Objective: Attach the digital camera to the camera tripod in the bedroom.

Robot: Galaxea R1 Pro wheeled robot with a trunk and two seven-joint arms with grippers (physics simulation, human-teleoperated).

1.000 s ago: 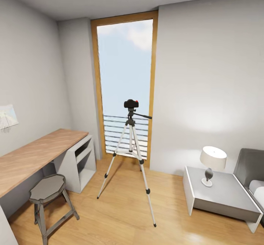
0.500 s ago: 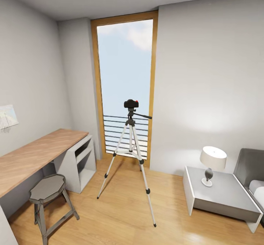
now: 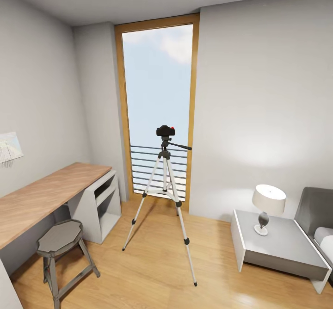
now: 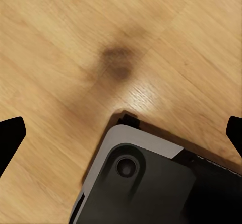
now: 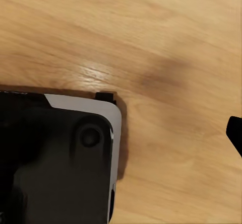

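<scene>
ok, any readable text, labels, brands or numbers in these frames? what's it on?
None readable.
Wall sheet above the desk: faint marks, too small and blurred to read.
Camera on the tripod: red button on top, no brand legible.
Lamp, stool: no markings.
Wrist views: wood floor and the robot's base, no labels.

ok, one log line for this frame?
digital camera: on head of camera tripod, by window | left fingers: spread, empty, over floor | right: state unclear | stool: apart from tripod
</scene>
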